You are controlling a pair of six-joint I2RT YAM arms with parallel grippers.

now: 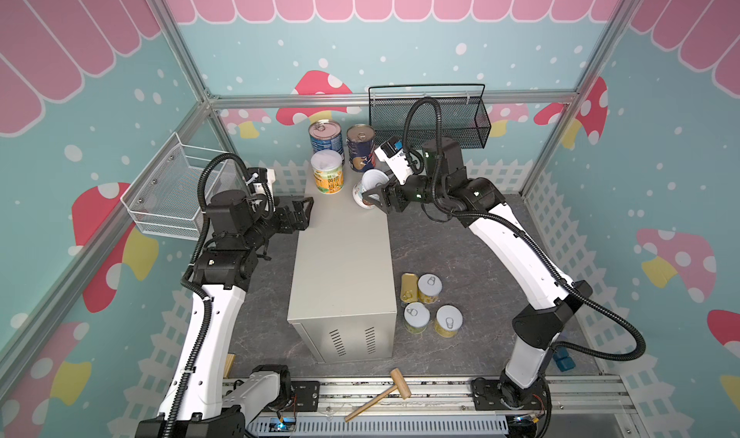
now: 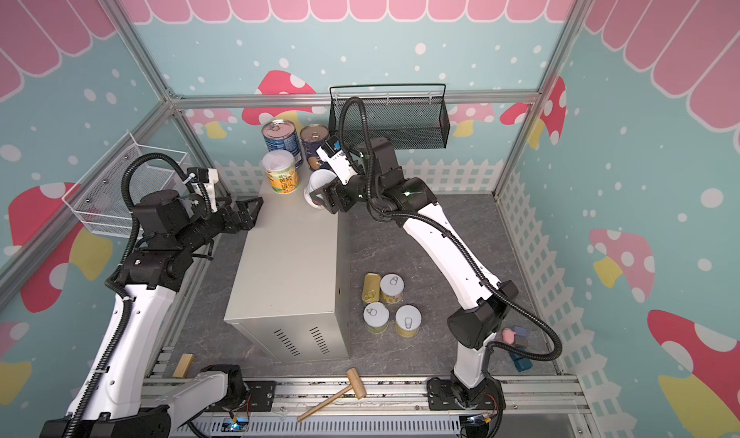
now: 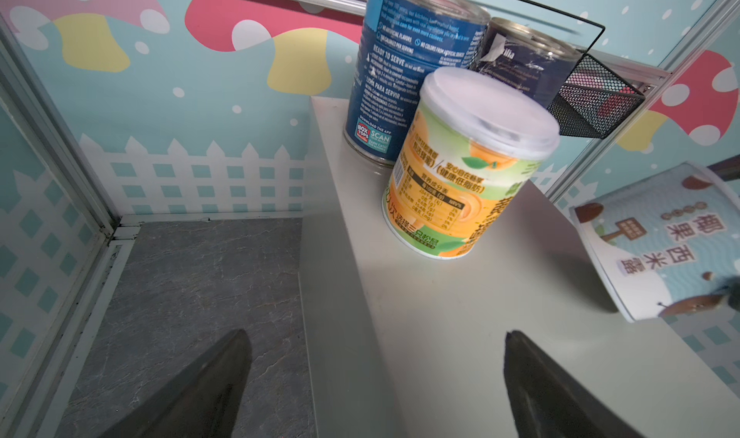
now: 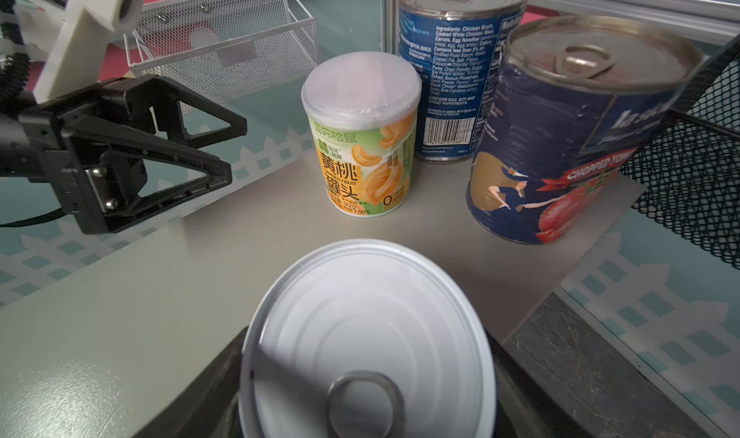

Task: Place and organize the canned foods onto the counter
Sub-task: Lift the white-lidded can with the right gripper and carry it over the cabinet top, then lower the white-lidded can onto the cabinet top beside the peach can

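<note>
Matt metal counter (image 1: 340,263), glossy-labelled navy tin (image 4: 552,147), frosted plastic lid (image 4: 360,79), metal mesh basket (image 1: 432,123), wooden mallet (image 1: 400,379)

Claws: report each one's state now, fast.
Left claw: open, empty.
Right claw: closed on the white-lidded can.

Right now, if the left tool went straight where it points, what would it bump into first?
Most likely the yellow peach can standing on the counter. The open left tool aims roughly at it, though depth is unclear and it might slip past.
</note>
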